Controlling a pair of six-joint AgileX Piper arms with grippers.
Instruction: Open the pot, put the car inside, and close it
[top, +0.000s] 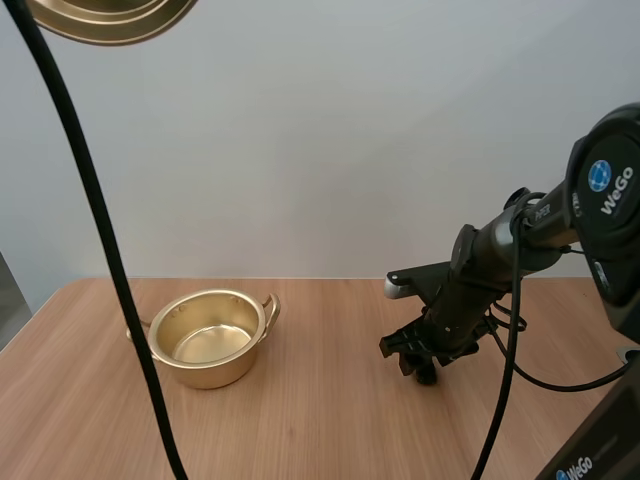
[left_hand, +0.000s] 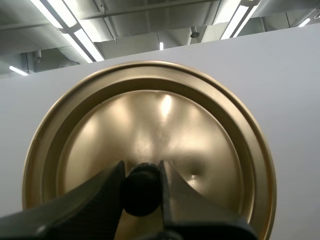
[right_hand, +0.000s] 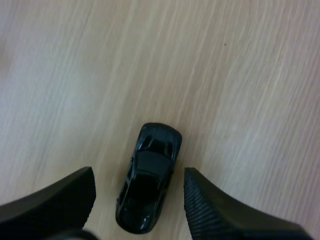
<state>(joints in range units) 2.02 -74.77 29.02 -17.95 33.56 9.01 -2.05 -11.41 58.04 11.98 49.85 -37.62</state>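
Now right hand (right_hand: 139, 174) straddles car (right_hand: 150, 182) (left hand (left_hand: 141, 169) grips lid (left_hand: 165, 115)).

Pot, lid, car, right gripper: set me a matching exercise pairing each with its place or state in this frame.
1 pot
2 lid
3 car
4 right gripper

A held high, its knob clamped in the left gripper
B open, jaws either side of the car
C uncovered and empty on the table
D flat on the table, ungripped

Pairs: 1-C, 2-A, 3-D, 4-B
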